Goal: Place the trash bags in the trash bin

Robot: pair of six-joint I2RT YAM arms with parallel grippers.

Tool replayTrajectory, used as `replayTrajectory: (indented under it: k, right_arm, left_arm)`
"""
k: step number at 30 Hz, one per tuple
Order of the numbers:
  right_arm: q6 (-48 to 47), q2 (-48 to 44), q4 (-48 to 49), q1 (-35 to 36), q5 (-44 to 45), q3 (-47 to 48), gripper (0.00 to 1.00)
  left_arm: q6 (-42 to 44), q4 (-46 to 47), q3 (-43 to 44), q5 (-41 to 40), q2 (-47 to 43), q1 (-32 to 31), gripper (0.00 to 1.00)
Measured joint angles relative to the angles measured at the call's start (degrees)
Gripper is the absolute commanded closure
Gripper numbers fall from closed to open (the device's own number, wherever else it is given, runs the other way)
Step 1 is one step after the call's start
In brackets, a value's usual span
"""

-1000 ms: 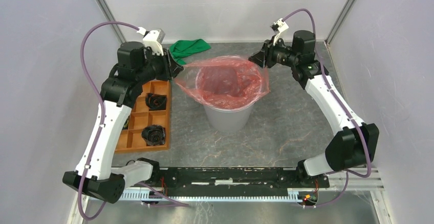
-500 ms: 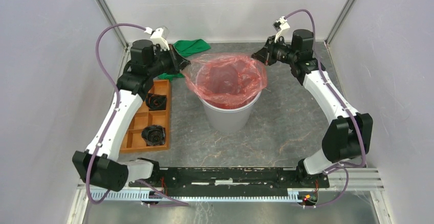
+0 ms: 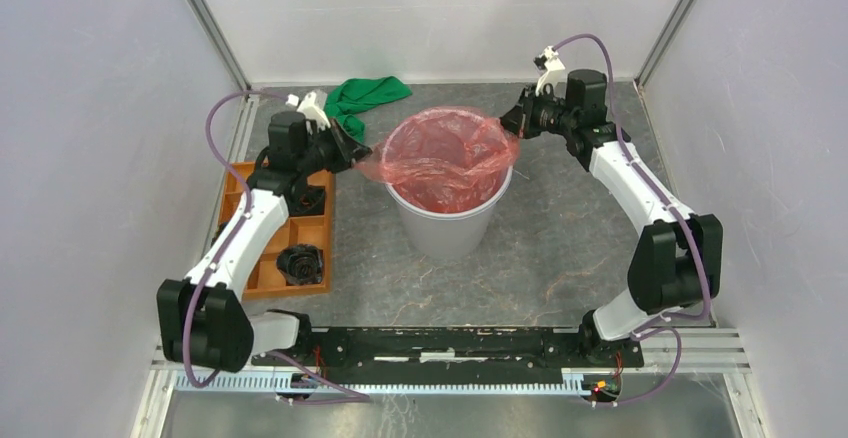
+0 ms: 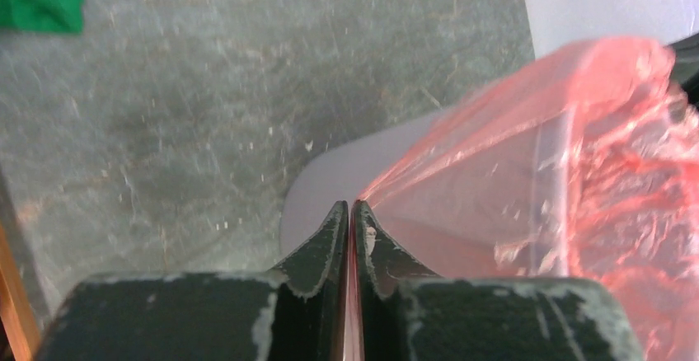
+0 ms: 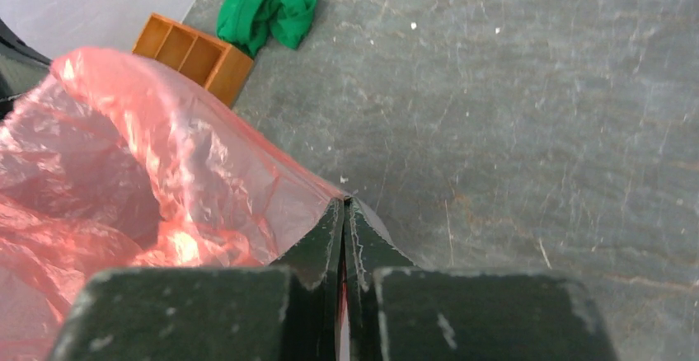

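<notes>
I have the red trash bag (image 3: 445, 163) mostly in: its body hangs inside the grey trash bin (image 3: 445, 230), which stands mid-surface, a little toward the far edge. My left hand (image 3: 352, 148) is clenched on the bag's left lip, drawn out past the bin wall. My right hand (image 3: 512, 121) pinches the opposite lip at the rim. I judge that seating the lip over the rim and letting go are left.

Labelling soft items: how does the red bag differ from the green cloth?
The red bag is translucent and glossy; the green cloth is opaque. The bag sits in the grey bin, pinched by the left gripper and right gripper; the cloth lies bunched on the table. Both are wrinkled.
</notes>
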Motion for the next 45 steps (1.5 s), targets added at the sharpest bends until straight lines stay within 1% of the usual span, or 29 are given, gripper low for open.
replayTrajectory:
  k: [2,6,10,11,15,20,22,25,26,27,30,33,34,37,39,41,42,45]
  right_arm:
    - [0.11,-0.96,-0.26,0.00,0.44,-1.99,0.96]
    - [0.15,-2.97,-1.62,0.00,1.16,-5.25,0.94]
    - [-0.37,-5.60,-4.66,0.00,3.52,-5.57,0.87]
    - [-0.48,-6.43,-5.25,-0.02,4.00,-5.57,0.84]
    - [-1.84,-11.69,-8.92,0.00,7.37,-5.57,0.63]
    - [-3.93,-17.31,-15.08,-0.02,15.72,-4.22,0.39]
    - [-4.48,-19.26,-17.42,-0.02,19.52,-3.67,0.31]
    - [-3.96,-23.06,-19.82,-0.02,21.35,-3.80,0.24]
    - [-3.54,-24.48,-19.82,-0.07,21.07,-4.04,0.22]
    - [-2.82,-26.29,-19.80,-0.07,20.35,-4.44,0.21]
    - [-0.20,-31.23,-19.43,-0.04,16.55,-5.79,0.18]
    - [2.45,-33.90,-19.19,0.33,12.20,-6.25,0.14]
    - [3.15,-34.18,-19.21,0.52,11.02,-6.23,0.13]
    - [5.03,-33.81,-19.34,2.16,9.22,-6.23,0.11]
    - [5.64,-33.51,-19.39,4.17,9.53,-6.23,0.11]
    - [5.95,-33.27,-19.61,8.02,10.86,-6.23,0.12]
    - [5.92,-33.14,-19.78,9.33,11.39,-6.23,0.15]
    - [5.53,-32.15,-21.03,15.41,15.47,-6.21,0.20]
  left_arm:
    - [-0.20,-0.28,-3.32,0.55,-2.47,-0.02,0.82]
    - [-1.53,-0.96,-8.46,2.40,-9.05,0.00,0.81]
    - [-4.90,1.25,-11.45,6.03,-14.16,0.00,0.79]
    - [-6.08,2.32,-12.52,7.10,-15.30,-0.02,0.80]
    - [-11.91,7.08,-18.36,10.71,-18.99,-0.04,0.82]
    - [-14.49,7.04,-22.03,12.52,-21.07,-0.04,0.84]
    - [-14.80,6.21,-22.32,12.52,-22.88,-0.04,0.84]
    - [-14.99,5.27,-22.32,12.72,-25.83,-0.04,0.83]
    - [-14.97,4.81,-22.27,12.72,-26.60,-0.04,0.78]
    - [-14.93,3.74,-22.01,12.50,-27.30,-0.04,0.69]
    - [-13.33,-1.18,-20.50,10.21,-29.59,-0.04,0.31]
    - [-11.32,-6.54,-18.34,6.62,-34.27,-0.09,0.07]
    - [-11.21,-7.74,-17.55,5.62,-36.22,-0.09,0.01]
    - [-11.76,-8.46,-15.69,3.50,-39.60,-0.11,0.00]
    - [-13.55,-8.20,-14.51,1.84,-40.02,-0.11,0.00]
    - [-16.46,-7.61,-13.97,0.42,-38.71,-0.11,0.02]
    - [-17.46,-7.41,-13.90,0.00,-37.75,-0.11,0.03]
    - [-21.05,-7.10,-12.94,-0.55,-31.69,-0.11,0.03]
